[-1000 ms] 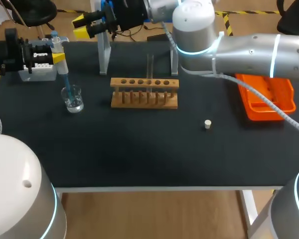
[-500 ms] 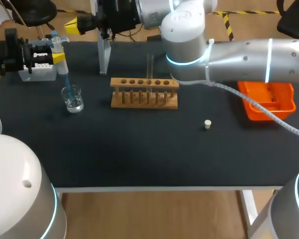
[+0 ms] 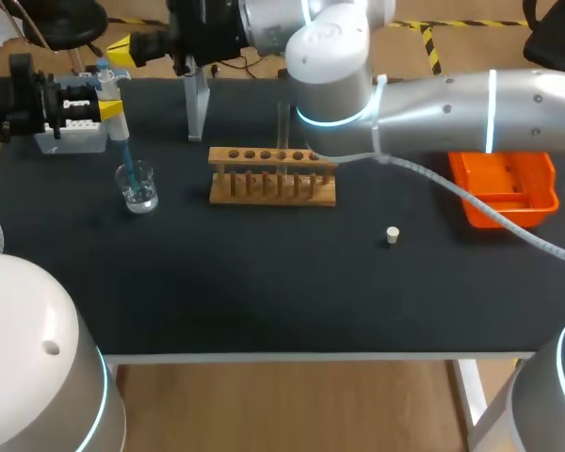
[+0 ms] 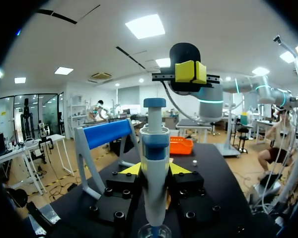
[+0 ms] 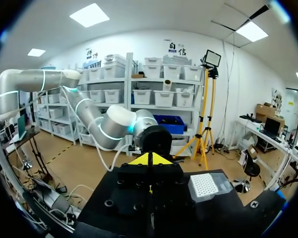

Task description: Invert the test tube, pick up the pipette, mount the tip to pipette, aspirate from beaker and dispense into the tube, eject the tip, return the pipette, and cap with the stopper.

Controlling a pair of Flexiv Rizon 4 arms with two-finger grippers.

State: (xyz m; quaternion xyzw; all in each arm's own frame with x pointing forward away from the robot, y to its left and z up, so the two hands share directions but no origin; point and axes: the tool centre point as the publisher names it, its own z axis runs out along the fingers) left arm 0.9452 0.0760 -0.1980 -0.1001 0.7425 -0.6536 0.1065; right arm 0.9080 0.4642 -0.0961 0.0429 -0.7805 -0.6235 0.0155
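- At the table's left end, the left gripper [image 3: 111, 110] is clamped on the pipette [image 4: 155, 163], one yellow finger on each side of the body.
- The pipette's long axis is vertical. The plunger end points up and the mounted tip points down into the beaker [image 3: 137, 186], which sits directly under the gripper.
- The test tube [image 3: 283, 122] stands upright in the wooden rack [image 3: 273, 177]. It lies to the right of the beaker, well apart from it and a little farther back on the table.
- Judgement: the transfer to the tube calls for a lift clear of the beaker rim, then sideways travel to the right with the pipette kept vertical over the tube's mouth.
- The right gripper [image 3: 132, 44] hangs higher than the left gripper, near the pipette's plunger end. Its fingers are pressed together on nothing.
- The stopper [image 3: 392, 234] lies on the mat to the right of the rack, on the right arm's side.
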